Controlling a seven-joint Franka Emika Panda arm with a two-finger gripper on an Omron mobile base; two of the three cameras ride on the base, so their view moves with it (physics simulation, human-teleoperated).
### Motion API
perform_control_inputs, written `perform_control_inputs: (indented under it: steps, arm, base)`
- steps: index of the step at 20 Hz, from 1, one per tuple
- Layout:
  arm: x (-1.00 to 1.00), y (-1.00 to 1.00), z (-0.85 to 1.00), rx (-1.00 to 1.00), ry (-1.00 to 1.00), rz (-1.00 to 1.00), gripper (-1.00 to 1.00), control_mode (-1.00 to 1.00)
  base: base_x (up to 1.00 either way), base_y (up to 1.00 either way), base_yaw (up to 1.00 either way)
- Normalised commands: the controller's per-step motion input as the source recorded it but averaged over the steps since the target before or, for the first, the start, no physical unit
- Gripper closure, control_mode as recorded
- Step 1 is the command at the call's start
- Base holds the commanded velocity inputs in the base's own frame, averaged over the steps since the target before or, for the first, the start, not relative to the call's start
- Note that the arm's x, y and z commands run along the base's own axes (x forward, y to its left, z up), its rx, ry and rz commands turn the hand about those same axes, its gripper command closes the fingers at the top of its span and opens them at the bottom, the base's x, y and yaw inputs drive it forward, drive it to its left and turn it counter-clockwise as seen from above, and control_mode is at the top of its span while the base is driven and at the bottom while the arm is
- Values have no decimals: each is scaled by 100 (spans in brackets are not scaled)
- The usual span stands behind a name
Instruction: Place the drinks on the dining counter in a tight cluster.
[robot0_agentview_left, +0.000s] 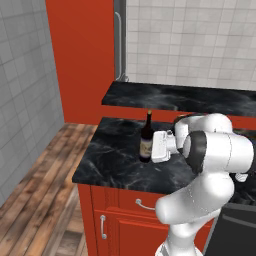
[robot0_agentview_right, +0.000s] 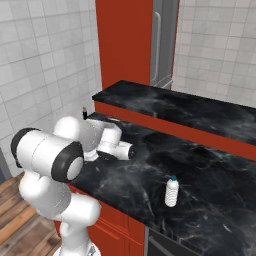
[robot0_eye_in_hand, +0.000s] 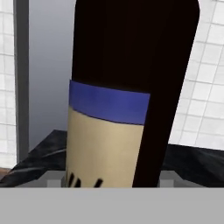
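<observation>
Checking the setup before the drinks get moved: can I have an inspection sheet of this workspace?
Surface: lower black-marble worktop; raised dining counter behind it, bare.
Job's things: wine bottle upright on the worktop; water bottle upright, apart from it.
Clutter: nothing seen.
Grippers: pincer at the wine bottle's label; whether it grips, cannot tell.
Cables: nothing seen.
Surroundings: red drawers, tiled walls, wood floor.
</observation>
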Motion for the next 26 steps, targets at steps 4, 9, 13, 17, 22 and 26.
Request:
perform_control_inputs:
  steps: [4, 9, 13, 17, 22, 26]
  arm:
    - [-56, 0, 100, -16, 8, -17, 100, -100]
    - [-39, 4, 100, -32, 11, -19, 100, -100]
    - [-1, 2, 100, -39, 21, -13, 100, -100]
    - [-20, 0, 100, -21, 6, -6, 100, -100]
    - [-45, -8, 85, 1, -3, 0, 100, -100]
    - [-31, 2, 21, 13, -5, 5, 100, -100]
  base:
    - [0, 0, 0]
    - [0, 0, 0]
    - [0, 0, 0]
    - [0, 0, 0]
    - [0, 0, 0]
    - [0, 0, 0]
